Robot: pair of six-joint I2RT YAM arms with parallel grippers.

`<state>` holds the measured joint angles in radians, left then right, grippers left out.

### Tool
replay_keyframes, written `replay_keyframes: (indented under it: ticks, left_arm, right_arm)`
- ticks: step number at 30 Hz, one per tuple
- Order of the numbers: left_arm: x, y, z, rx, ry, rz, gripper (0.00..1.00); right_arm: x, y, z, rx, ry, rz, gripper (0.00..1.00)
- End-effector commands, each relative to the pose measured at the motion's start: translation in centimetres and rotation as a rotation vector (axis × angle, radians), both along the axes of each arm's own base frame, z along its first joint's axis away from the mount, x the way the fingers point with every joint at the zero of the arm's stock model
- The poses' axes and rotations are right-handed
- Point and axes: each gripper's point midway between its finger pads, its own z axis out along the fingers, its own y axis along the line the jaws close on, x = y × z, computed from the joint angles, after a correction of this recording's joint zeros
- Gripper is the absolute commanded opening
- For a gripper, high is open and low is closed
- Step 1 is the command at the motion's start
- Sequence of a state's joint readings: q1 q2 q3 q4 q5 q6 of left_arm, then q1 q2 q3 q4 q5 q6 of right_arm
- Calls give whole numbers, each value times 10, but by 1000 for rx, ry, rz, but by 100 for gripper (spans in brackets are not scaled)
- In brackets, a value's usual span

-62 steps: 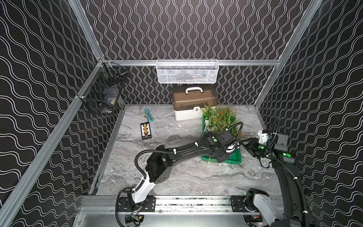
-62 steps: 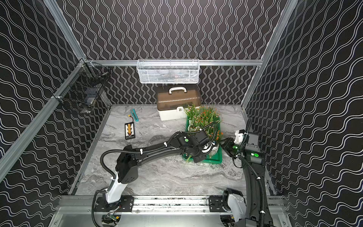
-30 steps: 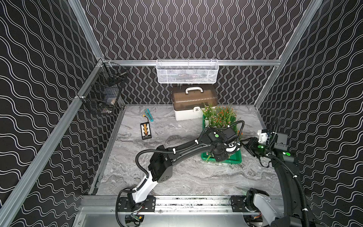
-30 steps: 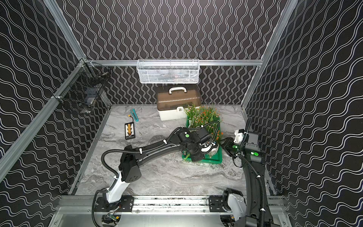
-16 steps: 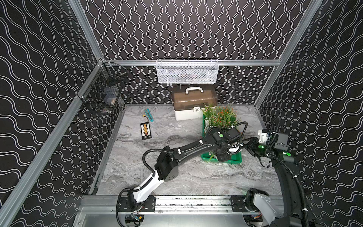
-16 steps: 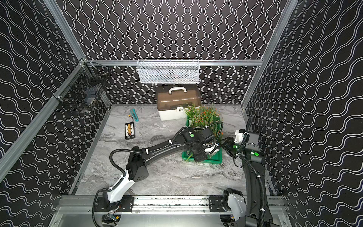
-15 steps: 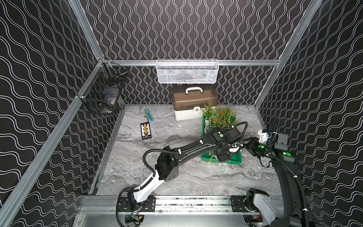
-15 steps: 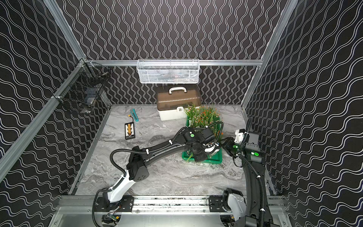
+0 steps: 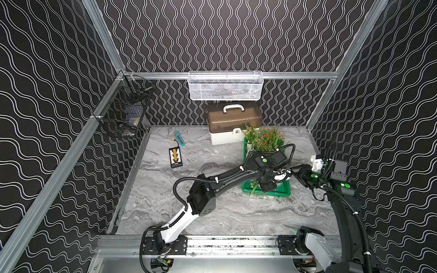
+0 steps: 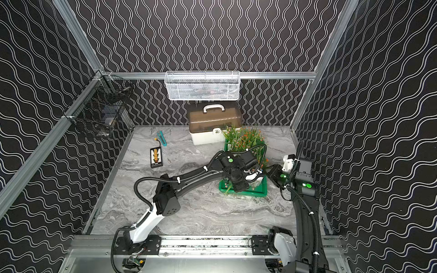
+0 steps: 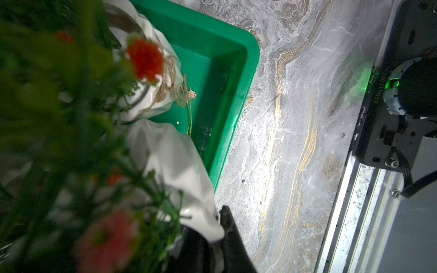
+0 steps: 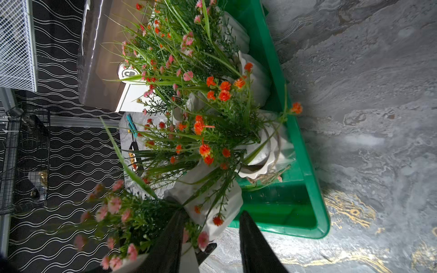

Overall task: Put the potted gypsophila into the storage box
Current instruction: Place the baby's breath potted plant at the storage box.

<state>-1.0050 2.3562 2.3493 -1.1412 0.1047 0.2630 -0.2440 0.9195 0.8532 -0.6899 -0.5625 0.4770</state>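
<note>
Potted gypsophila (image 11: 170, 160) poised over box corner

Hangs tilted above near corner of storage box (image 11: 249, 71), base first, ahead of clenched left gripper (image 11: 212, 227) pinching its rim. Sits just beside right gripper (image 12: 212, 212), jaws apart, hold unclear.

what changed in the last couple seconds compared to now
The left arm stretched out: its elbow swung toward the storage box and its wrist edged slightly toward the back wall. The left claw stayed shut on the rim of a potted gypsophila; nothing was let go. The right claw, the other pots and the white case stayed put.
</note>
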Motion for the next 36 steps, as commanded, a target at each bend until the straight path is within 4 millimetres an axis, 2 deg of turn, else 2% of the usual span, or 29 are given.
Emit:
replay_keyframes:
  ticks: [1,6,15,28,30,36]
  left_arm:
    - [13,17,-17,80,-27,24,0]
    - [8,25,-14,99,-32,7,0]
    - [7,34,-31,168,-38,-3,0]
    - [12,31,-49,188,-47,-5,0]
    - [13,31,-49,187,-50,-2,4]
    - [14,29,-42,156,-70,8,25]
  right_arm:
    - [0,2,2,0,-10,12,41]
    - [0,2,2,4,-13,15,41]
    - [-1,3,2,6,-15,18,41]
    - [-1,3,3,6,-19,20,41]
    - [-1,3,4,5,-19,20,41]
    - [-2,4,4,5,-19,20,42]
